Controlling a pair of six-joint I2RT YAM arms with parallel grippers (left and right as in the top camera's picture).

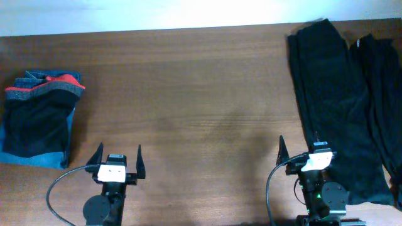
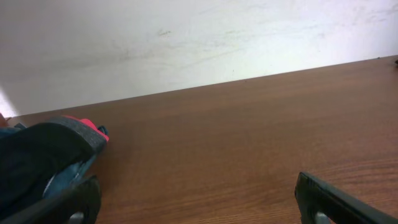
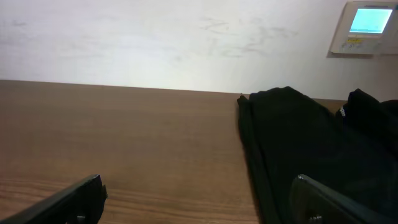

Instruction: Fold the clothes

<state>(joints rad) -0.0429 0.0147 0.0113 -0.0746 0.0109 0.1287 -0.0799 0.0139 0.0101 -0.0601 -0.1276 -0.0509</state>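
Note:
Long black clothes [image 1: 339, 100] lie unfolded along the table's right side, also in the right wrist view [image 3: 311, 143]. A folded stack of dark clothes [image 1: 38, 119] with grey, red and blue parts sits at the far left, also at the left edge of the left wrist view [image 2: 37, 155]. My left gripper [image 1: 117, 160] is open and empty near the front edge, right of the stack. My right gripper [image 1: 300, 154] is open and empty at the front, its right finger over the black clothes' left edge.
The brown wooden table [image 1: 188, 94] spreads between the two piles. A white wall lies beyond the far edge, with a small wall panel [image 3: 367, 28] at the right. Cables [image 1: 63, 188] run by the arm bases at the front.

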